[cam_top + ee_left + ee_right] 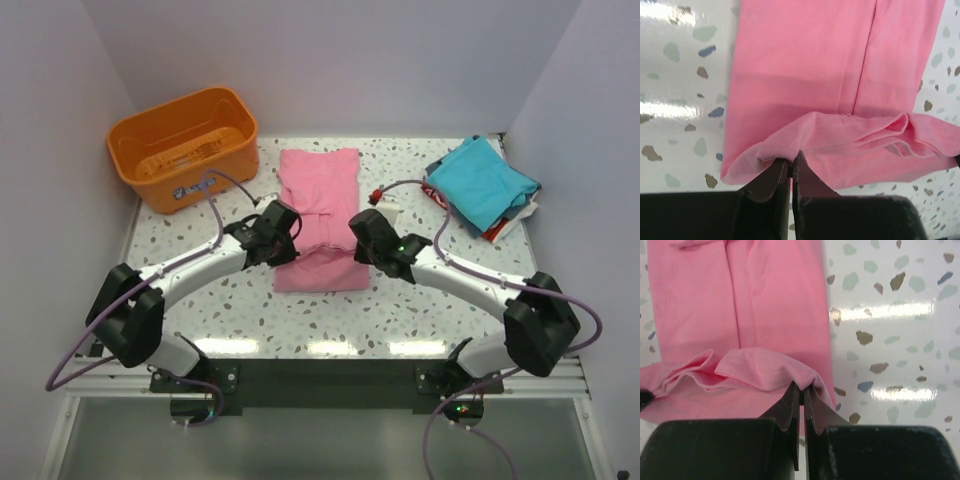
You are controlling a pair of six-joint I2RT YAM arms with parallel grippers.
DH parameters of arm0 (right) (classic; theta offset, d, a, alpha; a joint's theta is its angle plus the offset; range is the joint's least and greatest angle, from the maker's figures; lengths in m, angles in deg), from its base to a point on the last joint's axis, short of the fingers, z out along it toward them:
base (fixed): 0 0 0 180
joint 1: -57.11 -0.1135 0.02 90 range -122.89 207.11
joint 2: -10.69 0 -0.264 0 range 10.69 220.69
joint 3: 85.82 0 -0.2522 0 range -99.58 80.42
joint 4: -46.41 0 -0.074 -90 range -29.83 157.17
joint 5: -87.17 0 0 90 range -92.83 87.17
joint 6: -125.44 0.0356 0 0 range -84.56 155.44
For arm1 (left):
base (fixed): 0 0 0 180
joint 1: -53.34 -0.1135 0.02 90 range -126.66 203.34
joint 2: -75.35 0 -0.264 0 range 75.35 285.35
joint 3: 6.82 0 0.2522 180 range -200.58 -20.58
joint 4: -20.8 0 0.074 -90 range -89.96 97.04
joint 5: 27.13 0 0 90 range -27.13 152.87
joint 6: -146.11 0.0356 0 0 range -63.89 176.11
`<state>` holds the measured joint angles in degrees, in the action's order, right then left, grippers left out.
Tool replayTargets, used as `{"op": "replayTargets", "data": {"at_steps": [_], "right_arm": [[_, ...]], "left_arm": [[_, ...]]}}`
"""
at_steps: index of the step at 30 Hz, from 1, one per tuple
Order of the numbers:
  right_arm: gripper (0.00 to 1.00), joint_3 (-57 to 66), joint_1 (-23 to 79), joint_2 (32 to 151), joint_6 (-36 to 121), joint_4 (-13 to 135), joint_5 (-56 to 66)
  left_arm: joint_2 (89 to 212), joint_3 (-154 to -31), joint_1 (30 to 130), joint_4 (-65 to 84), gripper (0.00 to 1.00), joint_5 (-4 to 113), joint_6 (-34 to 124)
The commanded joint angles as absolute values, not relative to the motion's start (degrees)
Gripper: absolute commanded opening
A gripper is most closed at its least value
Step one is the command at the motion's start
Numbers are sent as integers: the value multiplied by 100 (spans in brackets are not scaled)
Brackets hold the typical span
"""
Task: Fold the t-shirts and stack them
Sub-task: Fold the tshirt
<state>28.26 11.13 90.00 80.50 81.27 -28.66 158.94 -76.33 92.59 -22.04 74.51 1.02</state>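
the pink t-shirt (318,200) is spread on the desk (250,320) just right of the orange basket (150,190). its stitched edge is pinched at either side by the left hand (791,159) and the right hand (802,388), both clenched on cloth. the fabric is judged light and limp, so it is best gripped at the edge corners.

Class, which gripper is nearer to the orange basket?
Left. The left gripper is right of the orange basket, at the pink shirt's left edge; the right gripper is farther, at its right edge.
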Motion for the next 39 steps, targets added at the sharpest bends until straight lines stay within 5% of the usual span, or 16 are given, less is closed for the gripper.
{"op": "replayTargets", "data": {"at_steps": [1,28,30,32,36,39], "right_arm": [[0,2199,1395,9495,7343,7661,-2744],[0,528,2547,11791,6928,7572,-2147],[4,519,2599,11818,6972,7581,-2156],[19,458,2643,11853,6955,7616,-2068],[60,255,2678,11862,6823,7836,-2050],[66,132,2678,11748,6814,8064,-1963]], "left_arm": [[16095,-8087,8982,-1854,0,7720,530],[18485,-9950,7980,-1677,0,7299,1569],[18539,-9986,7954,-1643,15,7123,1577],[18539,-9977,7953,-1642,30,7157,1630],[18320,-9881,7945,-1643,56,7307,1621],[18021,-9776,7945,-1598,75,7272,1630]]}}
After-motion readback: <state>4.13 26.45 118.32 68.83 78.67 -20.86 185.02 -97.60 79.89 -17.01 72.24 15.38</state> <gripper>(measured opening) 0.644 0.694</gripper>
